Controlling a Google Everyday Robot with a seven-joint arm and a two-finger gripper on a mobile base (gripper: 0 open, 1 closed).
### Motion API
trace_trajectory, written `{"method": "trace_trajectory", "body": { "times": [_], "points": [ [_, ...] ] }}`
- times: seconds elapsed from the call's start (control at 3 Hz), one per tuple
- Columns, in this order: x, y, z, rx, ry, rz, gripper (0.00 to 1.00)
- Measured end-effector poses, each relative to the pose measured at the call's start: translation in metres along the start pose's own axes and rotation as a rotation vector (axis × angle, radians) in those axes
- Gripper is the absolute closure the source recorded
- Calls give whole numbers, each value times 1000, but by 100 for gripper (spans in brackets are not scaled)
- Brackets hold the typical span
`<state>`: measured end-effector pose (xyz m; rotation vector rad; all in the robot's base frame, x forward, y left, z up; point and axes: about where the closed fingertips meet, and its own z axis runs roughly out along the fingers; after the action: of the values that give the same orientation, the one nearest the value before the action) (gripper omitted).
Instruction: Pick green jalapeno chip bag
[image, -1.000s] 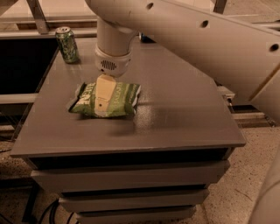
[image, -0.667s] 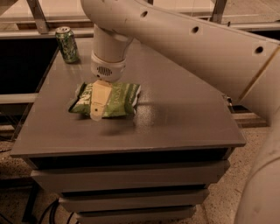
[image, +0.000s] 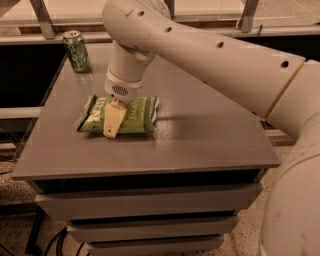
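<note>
The green jalapeno chip bag (image: 137, 115) lies flat on the grey table top (image: 200, 135), left of the middle, with white lettering and pale crimped ends. My gripper (image: 112, 126) hangs from the white wrist and points down at a slight tilt onto the left half of the bag. It touches or nearly touches the bag's top. The wrist hides part of the bag's upper edge. The bag rests on the table.
An upright green patterned soda can (image: 76, 51) stands at the table's far left corner. My large white arm (image: 225, 65) crosses above the right and back of the table. Drawer fronts (image: 150, 202) sit below the front edge.
The gripper has shifted a little to the left over the bag and the arm has swung lower across the view. The bag and the can have not moved.
</note>
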<state>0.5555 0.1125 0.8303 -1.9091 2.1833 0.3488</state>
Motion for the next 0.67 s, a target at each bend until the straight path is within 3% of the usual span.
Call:
{"method": "trace_trajectory", "body": {
  "times": [0.67],
  "points": [
    [-5, 0, -14, 0, 0, 0, 88]
  ]
}}
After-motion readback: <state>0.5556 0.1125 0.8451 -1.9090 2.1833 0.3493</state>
